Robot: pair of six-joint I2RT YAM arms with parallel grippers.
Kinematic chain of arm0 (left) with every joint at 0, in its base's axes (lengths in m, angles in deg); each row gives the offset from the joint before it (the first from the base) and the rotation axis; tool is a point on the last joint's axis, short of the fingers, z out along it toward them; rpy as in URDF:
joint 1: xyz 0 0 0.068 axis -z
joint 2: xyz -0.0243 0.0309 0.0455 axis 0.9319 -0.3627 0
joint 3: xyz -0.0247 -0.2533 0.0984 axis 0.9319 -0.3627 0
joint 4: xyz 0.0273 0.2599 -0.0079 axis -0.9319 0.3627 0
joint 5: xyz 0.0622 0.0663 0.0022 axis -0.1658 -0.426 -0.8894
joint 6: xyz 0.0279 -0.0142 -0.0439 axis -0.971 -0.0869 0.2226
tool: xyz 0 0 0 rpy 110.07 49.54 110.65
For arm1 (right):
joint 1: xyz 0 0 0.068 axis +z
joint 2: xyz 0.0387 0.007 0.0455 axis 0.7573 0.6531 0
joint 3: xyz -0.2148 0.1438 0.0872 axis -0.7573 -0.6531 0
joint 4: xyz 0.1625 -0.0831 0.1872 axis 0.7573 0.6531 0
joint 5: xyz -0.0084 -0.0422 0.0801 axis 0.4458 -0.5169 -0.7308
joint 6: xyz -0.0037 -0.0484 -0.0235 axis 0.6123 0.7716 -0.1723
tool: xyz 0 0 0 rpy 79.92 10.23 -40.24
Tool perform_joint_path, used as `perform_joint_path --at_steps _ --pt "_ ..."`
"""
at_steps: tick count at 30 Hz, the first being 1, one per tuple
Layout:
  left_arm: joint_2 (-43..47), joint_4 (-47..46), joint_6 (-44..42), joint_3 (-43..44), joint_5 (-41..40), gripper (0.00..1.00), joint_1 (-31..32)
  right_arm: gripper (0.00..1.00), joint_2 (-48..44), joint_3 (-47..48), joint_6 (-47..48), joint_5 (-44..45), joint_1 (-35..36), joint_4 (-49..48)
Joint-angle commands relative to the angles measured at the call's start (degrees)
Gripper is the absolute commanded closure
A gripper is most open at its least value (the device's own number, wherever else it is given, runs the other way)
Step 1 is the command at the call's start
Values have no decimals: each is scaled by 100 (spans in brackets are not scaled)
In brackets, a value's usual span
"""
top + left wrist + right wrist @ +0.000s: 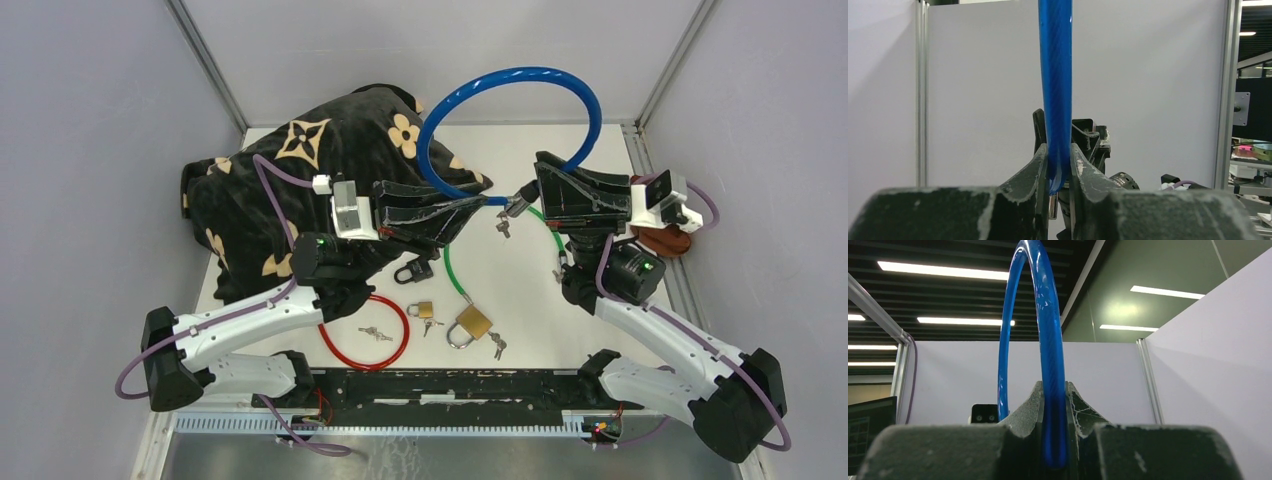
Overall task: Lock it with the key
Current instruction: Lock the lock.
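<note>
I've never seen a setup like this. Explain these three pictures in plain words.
Two robot arms stand at the near edge of a table. The wide picture looks down from above; the other two come from a camera on each wrist, looking past its own fingers. The left gripper and the right gripper each pinch the blue cable, whose loop arches up between them. On the table lie a flower-patterned black cloth, a red cable, a green cable, two brass padlocks and keys.

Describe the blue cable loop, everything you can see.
The blue cable is a glossy, plastic-coated loop, lifted off the table and arching high between the arms. The left gripper pinches one side near its end, the right gripper the other. Small keys dangle below where the ends meet.
</note>
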State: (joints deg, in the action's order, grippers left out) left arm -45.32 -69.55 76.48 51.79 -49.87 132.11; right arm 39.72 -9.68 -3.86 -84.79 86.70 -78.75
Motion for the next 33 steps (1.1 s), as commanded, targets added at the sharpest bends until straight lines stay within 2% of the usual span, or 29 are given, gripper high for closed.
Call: perform_joint_path --at_steps 1,12,18,21,27,33 --pt "-64 332 91 -63 225 76 71 100 73 180 -80 -126 49 -2466" --pt "74 233 -533 -115 244 63 35 100 -29 88 4 -174 49 -2415" --pt "101 149 -707 -202 378 41 36 100 -12 97 -19 -171 47 -2395" --pt "127 152 -822 -285 441 35 39 100 2 114 -17 -182 50 -2392" --pt "132 483 -1073 -358 611 30 11 100 49 159 -58 -205 49 -2412" --pt "-8 790 -1125 -459 1124 29 -191 100 57 161 -105 -259 49 -2459"
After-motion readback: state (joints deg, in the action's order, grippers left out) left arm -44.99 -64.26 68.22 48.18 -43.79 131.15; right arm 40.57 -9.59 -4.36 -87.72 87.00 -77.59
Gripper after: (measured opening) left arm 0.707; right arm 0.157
